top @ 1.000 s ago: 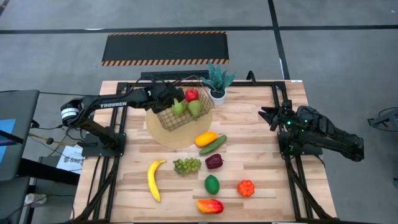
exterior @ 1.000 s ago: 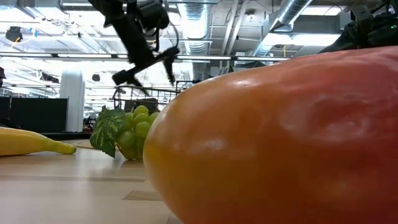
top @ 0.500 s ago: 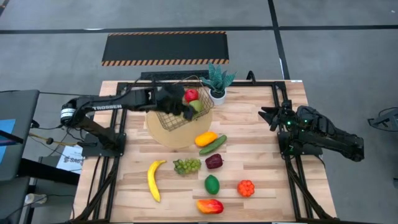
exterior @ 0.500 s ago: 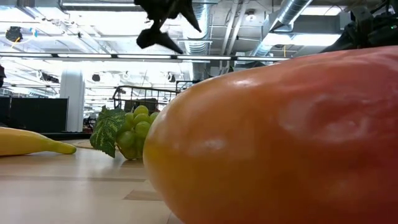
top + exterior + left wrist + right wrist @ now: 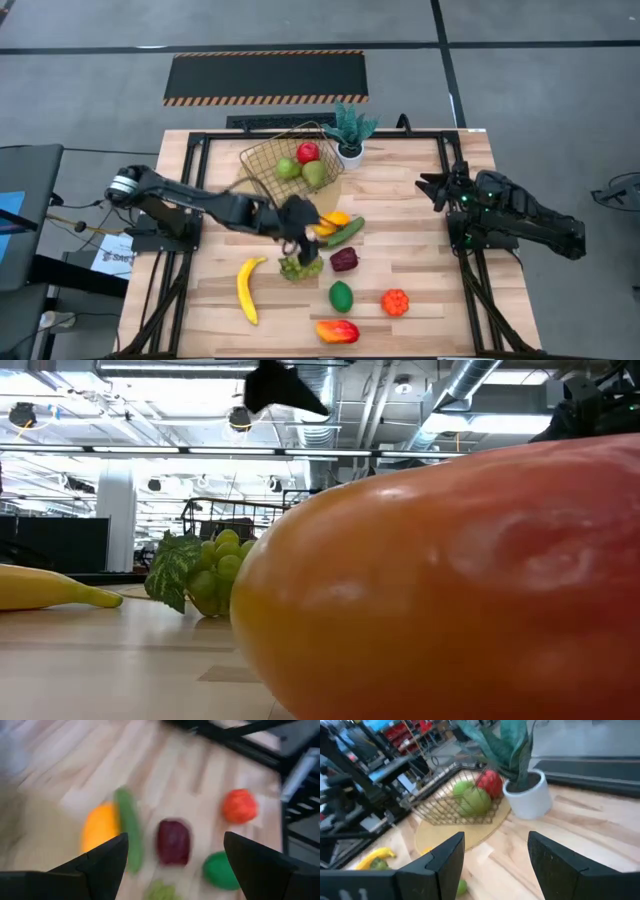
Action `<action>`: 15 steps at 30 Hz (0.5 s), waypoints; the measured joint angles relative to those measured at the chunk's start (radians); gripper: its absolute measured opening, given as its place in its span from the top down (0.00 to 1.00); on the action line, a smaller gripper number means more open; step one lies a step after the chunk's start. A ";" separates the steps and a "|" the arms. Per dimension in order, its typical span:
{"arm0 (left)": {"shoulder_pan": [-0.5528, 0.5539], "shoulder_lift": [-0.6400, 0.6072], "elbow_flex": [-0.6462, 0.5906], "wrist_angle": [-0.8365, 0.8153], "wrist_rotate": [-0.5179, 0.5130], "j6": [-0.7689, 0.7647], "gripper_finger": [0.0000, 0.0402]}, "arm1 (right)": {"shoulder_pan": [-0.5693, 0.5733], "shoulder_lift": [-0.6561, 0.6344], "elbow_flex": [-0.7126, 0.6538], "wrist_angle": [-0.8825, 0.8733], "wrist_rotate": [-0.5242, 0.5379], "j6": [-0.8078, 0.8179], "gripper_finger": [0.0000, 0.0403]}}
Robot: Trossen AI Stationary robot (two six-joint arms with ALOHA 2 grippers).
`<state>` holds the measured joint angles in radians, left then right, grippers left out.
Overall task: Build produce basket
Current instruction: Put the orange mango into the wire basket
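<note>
My left jaws (image 5: pixel 300 232), apart, hang over the green grape bunch (image 5: pixel 301 266); orange-yellow oval fruit (image 5: pixel 331 222) and green cucumber (image 5: pixel 343 232) lie just beside; right jaws (image 5: pixel 437 187) apart, well clear.

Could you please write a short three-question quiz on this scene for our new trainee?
1. True or false: the basket already holds a red apple and two green fruits.
2. Which piece does the left gripper hover over?
A. the banana
B. the grapes
C. the orange piece
3. Fill in: the right gripper waits near the table's ____ edge.

Key:
1. True; all three show inside the wire mesh in the high view.
2. B; the open left gripper is above the grapes, beside the cucumber.
3. Right; it sits open, away from all the produce.
</note>
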<state>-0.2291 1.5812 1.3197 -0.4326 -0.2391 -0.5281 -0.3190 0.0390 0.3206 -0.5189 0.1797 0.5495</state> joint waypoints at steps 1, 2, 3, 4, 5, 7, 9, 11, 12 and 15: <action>-0.018 0.019 0.000 0.028 -0.001 0.034 0.22 | 0.003 -0.001 0.000 -0.009 -0.003 0.000 0.40; -0.034 0.035 -0.001 0.055 0.002 0.066 0.22 | 0.006 0.000 0.000 -0.005 -0.004 0.000 0.40; -0.053 0.052 -0.001 0.094 0.009 0.084 0.22 | 0.009 0.000 0.001 -0.005 -0.011 0.000 0.40; -0.069 0.071 0.000 0.136 0.017 0.088 0.22 | 0.013 0.000 0.000 -0.015 -0.017 0.000 0.40; -0.081 0.088 0.001 0.167 0.027 0.086 0.22 | 0.015 -0.001 0.000 -0.016 -0.018 0.000 0.40; -0.109 0.119 -0.002 0.193 0.034 0.074 0.22 | 0.021 -0.001 0.000 -0.015 -0.021 0.002 0.40; -0.131 0.148 -0.001 0.250 0.030 0.079 0.22 | 0.029 -0.001 0.000 -0.016 -0.021 0.002 0.40; -0.155 0.177 -0.001 0.304 0.022 0.114 0.22 | 0.037 -0.001 0.000 -0.016 -0.021 0.005 0.40; -0.165 0.194 -0.001 0.335 0.022 0.151 0.22 | 0.040 -0.001 0.000 -0.019 -0.021 0.007 0.40; -0.189 0.253 0.000 0.420 0.002 0.282 0.22 | 0.044 -0.001 0.000 -0.019 -0.022 0.007 0.40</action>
<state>-0.4180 1.8341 1.3193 -0.0122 -0.2370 -0.2460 -0.2748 0.0383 0.3206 -0.5382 0.1581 0.5565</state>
